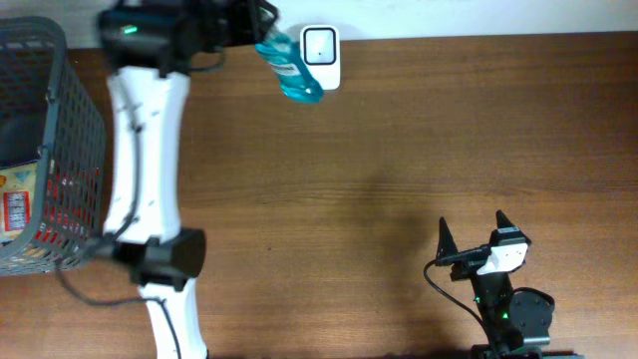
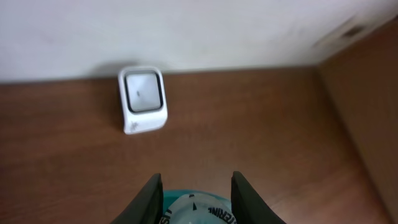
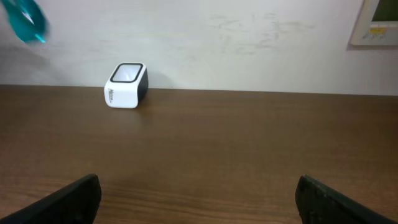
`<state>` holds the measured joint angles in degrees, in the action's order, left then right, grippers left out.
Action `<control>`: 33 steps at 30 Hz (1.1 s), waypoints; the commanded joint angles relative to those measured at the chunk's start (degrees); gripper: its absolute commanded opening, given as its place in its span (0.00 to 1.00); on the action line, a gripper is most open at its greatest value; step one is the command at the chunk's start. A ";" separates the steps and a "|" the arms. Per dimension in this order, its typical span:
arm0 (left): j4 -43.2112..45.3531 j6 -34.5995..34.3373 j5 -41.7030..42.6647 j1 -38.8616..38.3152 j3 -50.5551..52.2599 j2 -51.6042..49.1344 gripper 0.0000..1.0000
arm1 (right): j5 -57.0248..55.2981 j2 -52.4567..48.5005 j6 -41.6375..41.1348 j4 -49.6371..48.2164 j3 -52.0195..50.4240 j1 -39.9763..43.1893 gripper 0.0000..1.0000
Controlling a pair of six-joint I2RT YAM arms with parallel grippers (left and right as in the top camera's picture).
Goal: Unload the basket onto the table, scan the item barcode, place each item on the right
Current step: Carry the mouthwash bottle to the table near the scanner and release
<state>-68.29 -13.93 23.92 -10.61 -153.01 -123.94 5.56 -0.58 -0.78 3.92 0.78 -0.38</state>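
White scanner (image 3: 126, 85) on brown table (image 3: 217, 143) by wall; teal item (image 3: 26, 20) upper left; jaws wide apart.

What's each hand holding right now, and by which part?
Left hand grips the teal plastic bottle around its labelled part; right hand is open, holding nothing.

- 2 arms were there: left arm (image 1: 145, 140), right arm (image 1: 513, 314).
- 2 grippers, one per arm: left gripper (image 2: 196, 186), right gripper (image 1: 472, 224). 2 fingers each.
- 1 teal bottle (image 1: 289, 65).
- 1 white scanner (image 1: 324, 45).
- 1 wire basket (image 1: 60, 120).
- 1 printed packet (image 1: 18, 204) showed in the basket; couldn't tell whether there were more.
- 1 wooden table (image 1: 399, 150).
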 commanded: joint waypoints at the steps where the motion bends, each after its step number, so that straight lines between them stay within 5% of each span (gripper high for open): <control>1: 3.65 0.33 0.17 -5.64 -0.79 -7.93 0.12 | -0.24 0.37 0.35 0.13 -0.46 -0.31 0.99; 5: 11.21 7.85 -3.80 -12.76 -0.79 -15.78 0.18 | -0.24 0.39 0.35 0.13 -0.46 -0.31 0.99; 7: 10.95 8.17 -10.78 -15.58 -0.79 -17.75 0.18 | -0.24 0.37 0.35 0.13 -0.46 -0.31 0.99; 16: 15.78 8.70 -14.58 -24.76 -0.79 -24.26 0.26 | -0.24 0.37 0.35 0.13 -0.46 -0.31 0.98; 17: 15.78 8.70 -14.58 -24.74 -0.79 -24.63 0.29 | -0.24 0.37 0.35 0.13 -0.46 -0.31 0.99; 19: 16.04 8.70 -14.58 -24.74 -0.79 -24.68 0.57 | -0.24 0.37 0.37 0.13 -0.46 -0.31 0.99; 21: 16.44 8.70 -14.56 -24.76 -0.81 -24.68 0.67 | -0.24 0.37 0.35 0.13 -0.46 -0.31 0.99; 28: 15.15 8.66 -14.32 -24.81 -9.14 -24.11 0.78 | -0.24 0.39 0.35 0.13 -0.46 -0.31 0.98; 31: 4.37 8.70 -14.40 -23.65 -26.69 -23.37 0.79 | -0.24 0.39 0.35 0.13 -0.46 -0.31 0.99; 33: -1.01 8.70 -19.10 -19.47 -26.77 -17.79 0.86 | -0.24 0.39 0.35 0.13 -0.46 -0.31 0.99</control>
<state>-65.32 -5.58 9.58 -34.72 -178.23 -147.11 5.56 -0.60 -0.80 3.92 0.78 -0.38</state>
